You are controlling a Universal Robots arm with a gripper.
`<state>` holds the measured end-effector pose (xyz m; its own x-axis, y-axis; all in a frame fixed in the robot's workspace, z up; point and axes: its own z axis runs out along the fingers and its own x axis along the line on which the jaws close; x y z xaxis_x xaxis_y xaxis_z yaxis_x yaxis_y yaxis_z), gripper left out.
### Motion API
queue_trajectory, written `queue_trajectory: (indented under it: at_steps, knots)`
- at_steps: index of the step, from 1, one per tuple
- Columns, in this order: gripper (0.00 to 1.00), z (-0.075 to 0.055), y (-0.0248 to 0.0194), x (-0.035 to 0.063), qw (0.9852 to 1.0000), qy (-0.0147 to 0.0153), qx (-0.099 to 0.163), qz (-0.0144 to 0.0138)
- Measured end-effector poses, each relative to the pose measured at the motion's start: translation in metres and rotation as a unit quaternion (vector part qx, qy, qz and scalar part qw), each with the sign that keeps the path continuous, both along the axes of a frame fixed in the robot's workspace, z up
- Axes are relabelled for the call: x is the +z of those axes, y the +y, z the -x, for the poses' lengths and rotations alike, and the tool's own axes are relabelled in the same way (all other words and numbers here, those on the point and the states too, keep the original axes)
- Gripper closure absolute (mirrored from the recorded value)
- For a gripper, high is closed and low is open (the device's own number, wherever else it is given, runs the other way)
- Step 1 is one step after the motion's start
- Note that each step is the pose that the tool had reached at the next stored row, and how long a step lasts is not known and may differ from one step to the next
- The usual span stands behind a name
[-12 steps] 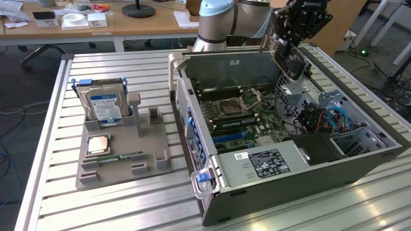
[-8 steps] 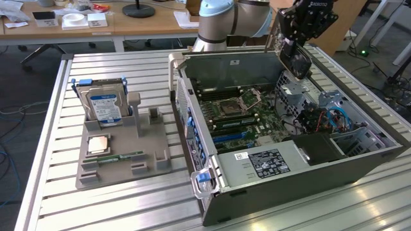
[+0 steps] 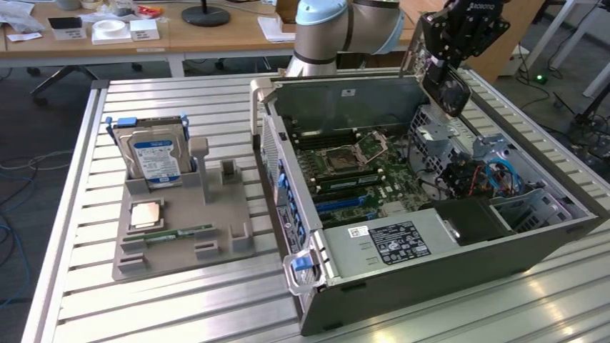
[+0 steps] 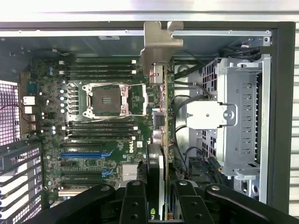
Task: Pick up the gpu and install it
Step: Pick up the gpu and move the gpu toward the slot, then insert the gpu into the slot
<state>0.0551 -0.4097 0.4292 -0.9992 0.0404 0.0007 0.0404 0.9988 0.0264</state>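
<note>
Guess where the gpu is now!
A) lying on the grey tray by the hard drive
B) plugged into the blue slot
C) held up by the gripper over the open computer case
C: the gripper clamps the gpu, which hangs above the open computer case.
</note>
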Motion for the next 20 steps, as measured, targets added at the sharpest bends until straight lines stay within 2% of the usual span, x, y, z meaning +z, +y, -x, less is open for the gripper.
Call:
queue_trajectory:
  at_steps: [11,15,20]
  knots:
    - [0.73,-0.013,-0.0001,0.0000,1.0000,0.0001,0.000,0.0000]
    - [0.73,-0.016,-0.0039,0.0000,1.0000,0.0001,0.000,0.0000]
    - [0.73,-0.016,-0.0044,0.0000,1.0000,0.0001,0.000,0.0000]
